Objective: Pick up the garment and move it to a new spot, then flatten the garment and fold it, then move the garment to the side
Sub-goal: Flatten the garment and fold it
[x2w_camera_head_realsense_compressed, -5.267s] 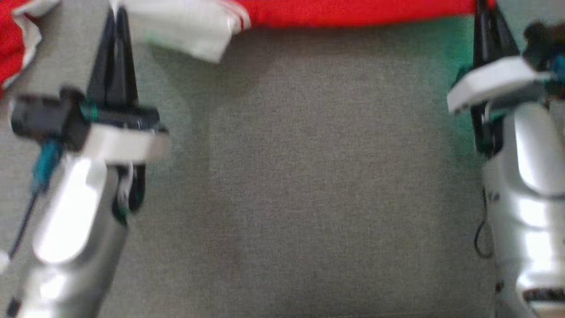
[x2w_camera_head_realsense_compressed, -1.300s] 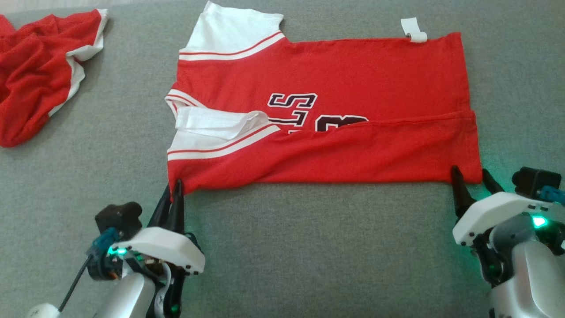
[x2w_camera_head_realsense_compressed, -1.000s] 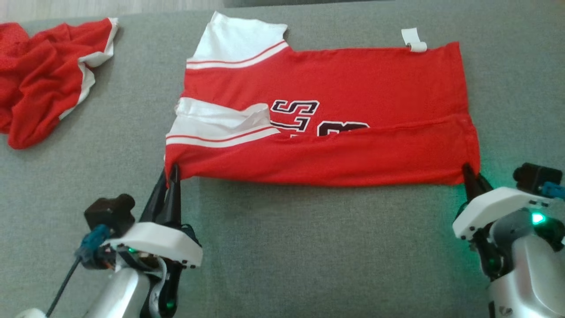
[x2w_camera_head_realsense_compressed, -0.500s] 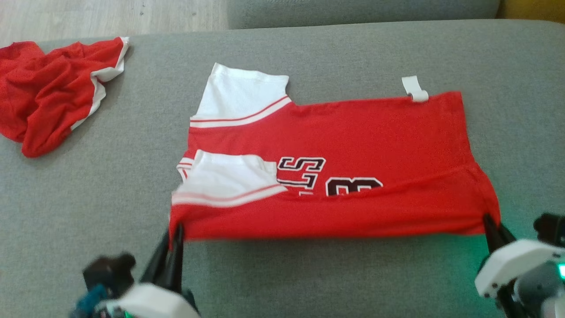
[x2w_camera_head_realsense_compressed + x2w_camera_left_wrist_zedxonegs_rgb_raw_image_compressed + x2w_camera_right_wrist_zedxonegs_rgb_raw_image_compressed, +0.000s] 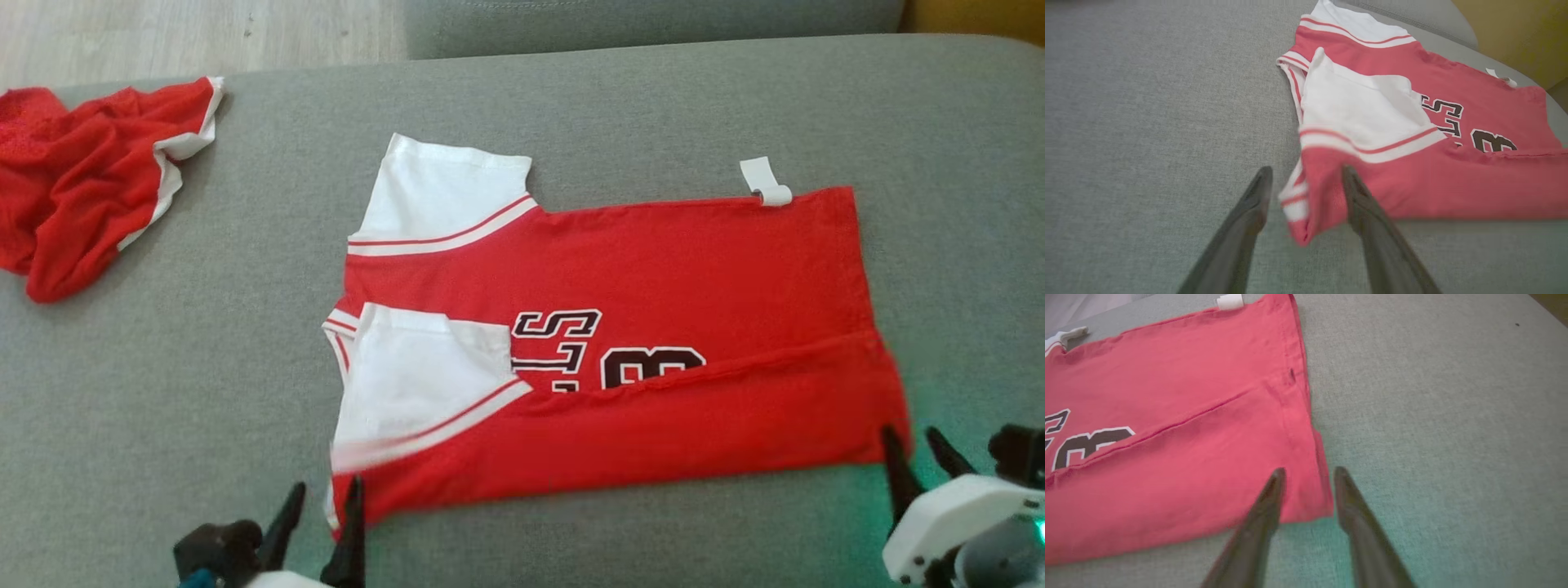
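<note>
Work surface: 1 grey woven upholstered cushion [image 5: 204, 392], flat, with an even weave. The right wrist view shows 1 small dark speck [image 5: 1517, 324] on it.

Far-left corner: 1 loose red cloth [image 5: 73, 180] with white trim, crumpled in a heap on the cushion.

Beyond the far edge, upper left: pale wood floor [image 5: 188, 33].

Along the top: 1 further grey cushion [image 5: 653, 16], set against the first.

Upper right corner: an ochre-yellow surface [image 5: 971, 18]. What it is cannot be told.
</note>
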